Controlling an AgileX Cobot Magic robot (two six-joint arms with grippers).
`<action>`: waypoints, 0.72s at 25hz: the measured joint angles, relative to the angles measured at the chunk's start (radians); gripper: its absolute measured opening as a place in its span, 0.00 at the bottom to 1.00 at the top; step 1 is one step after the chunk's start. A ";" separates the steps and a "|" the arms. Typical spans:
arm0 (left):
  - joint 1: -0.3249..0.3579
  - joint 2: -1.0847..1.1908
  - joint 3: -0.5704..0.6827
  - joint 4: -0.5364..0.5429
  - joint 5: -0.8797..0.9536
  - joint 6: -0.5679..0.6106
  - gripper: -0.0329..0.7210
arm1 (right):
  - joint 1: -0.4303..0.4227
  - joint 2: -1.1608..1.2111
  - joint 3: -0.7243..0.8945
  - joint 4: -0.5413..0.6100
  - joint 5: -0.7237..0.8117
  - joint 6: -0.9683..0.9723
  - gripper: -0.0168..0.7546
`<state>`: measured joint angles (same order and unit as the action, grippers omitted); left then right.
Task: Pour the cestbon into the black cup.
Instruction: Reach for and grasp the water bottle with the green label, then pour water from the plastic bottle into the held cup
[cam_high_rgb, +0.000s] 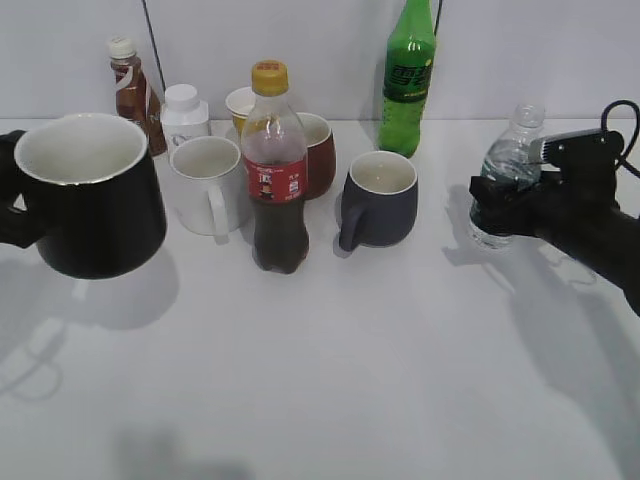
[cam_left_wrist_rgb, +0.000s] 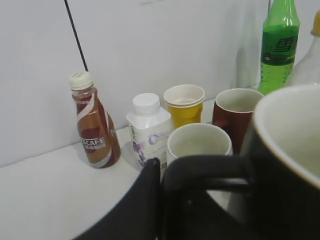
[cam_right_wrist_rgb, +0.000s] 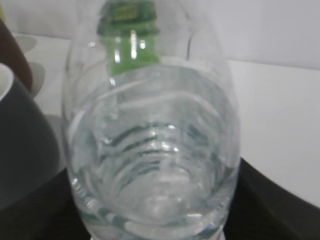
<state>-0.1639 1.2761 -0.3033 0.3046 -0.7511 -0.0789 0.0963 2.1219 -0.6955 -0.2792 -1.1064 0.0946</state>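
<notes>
Here the cestbon (cam_high_rgb: 507, 178) stands upright near the right edge of the worktop, uncapped, with water in it, and the right gripper (cam_high_rgb: 500, 205) is clamped around its lower body; in the right wrist view the bottle (cam_right_wrist_rgb: 152, 150) fills the frame between the dark fingers (cam_right_wrist_rgb: 272, 205). At the left edge the black cup (cam_high_rgb: 88, 195) is lifted clear of the table (cam_high_rgb: 380, 370), its shadow lying beneath it, mouth up and white inside showing. The left gripper (cam_high_rgb: 10, 195) grasps its loop handle, which the left wrist view shows close up (cam_left_wrist_rgb: 205, 175). Between the two, toward the back edge, stand a cola bottle (cam_high_rgb: 273, 170), a white mug (cam_high_rgb: 205, 183), a dark grey-blue mug (cam_high_rgb: 378, 198), a red mug (cam_high_rgb: 318, 152), a yellow paper cup (cam_left_wrist_rgb: 184, 104), a small white bottle (cam_high_rgb: 184, 113), a brown coffee bottle (cam_high_rgb: 132, 92) and a tall green soda bottle (cam_high_rgb: 408, 75).
</notes>
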 joint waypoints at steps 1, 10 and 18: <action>0.000 -0.014 0.000 0.000 0.015 0.000 0.10 | 0.000 -0.014 0.013 -0.001 0.005 0.000 0.65; 0.000 -0.143 0.000 0.000 0.169 -0.023 0.10 | 0.016 -0.252 0.212 -0.037 0.020 0.000 0.65; -0.120 -0.137 0.000 -0.001 0.201 -0.041 0.10 | 0.192 -0.476 0.285 0.046 0.236 -0.077 0.65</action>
<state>-0.2843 1.1389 -0.3033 0.3036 -0.5504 -0.1196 0.2879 1.6463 -0.4103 -0.2333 -0.8706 0.0171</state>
